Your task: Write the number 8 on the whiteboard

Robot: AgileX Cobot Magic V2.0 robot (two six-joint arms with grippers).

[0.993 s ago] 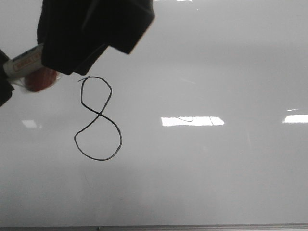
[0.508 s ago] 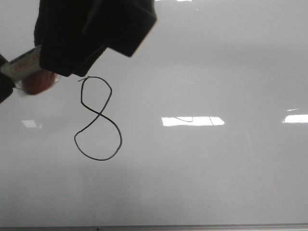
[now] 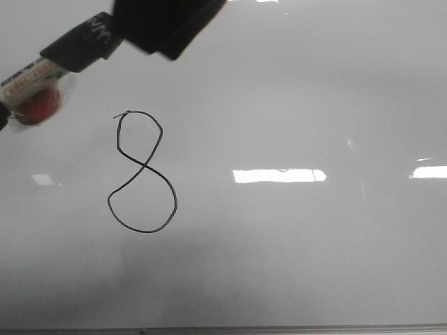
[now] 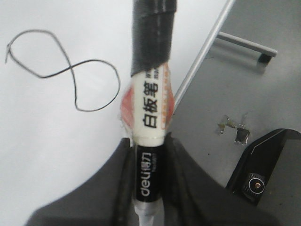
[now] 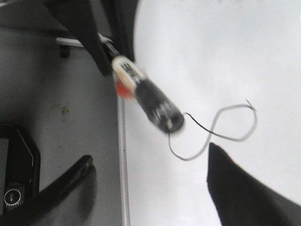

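Observation:
The whiteboard (image 3: 314, 91) fills the front view. The number 8 (image 3: 144, 165) is drawn on it in thin black line, left of centre. My left gripper (image 3: 164, 24) is at the left edge, shut on a white and black marker (image 3: 42, 70) that slants toward the left edge, off the 8. In the left wrist view the gripper (image 4: 149, 146) clamps the marker (image 4: 151, 103) beside the 8 (image 4: 70, 70). My right gripper (image 5: 148, 154) is open and empty above the board (image 5: 211, 56), near the 8 (image 5: 210, 133) and the marker (image 5: 146, 94).
The board's thin metal edge (image 3: 223, 329) runs along the front; it also shows in the left wrist view (image 4: 207, 52). A grey table (image 4: 244, 84) lies beyond it, with a black device (image 4: 258, 183) on it. Bright light reflections (image 3: 279, 176) lie on the board.
My right gripper has moved up and away from the 8, so more of the marker shows. The dark mass at the upper left has shrunk. The 8 is unchanged.

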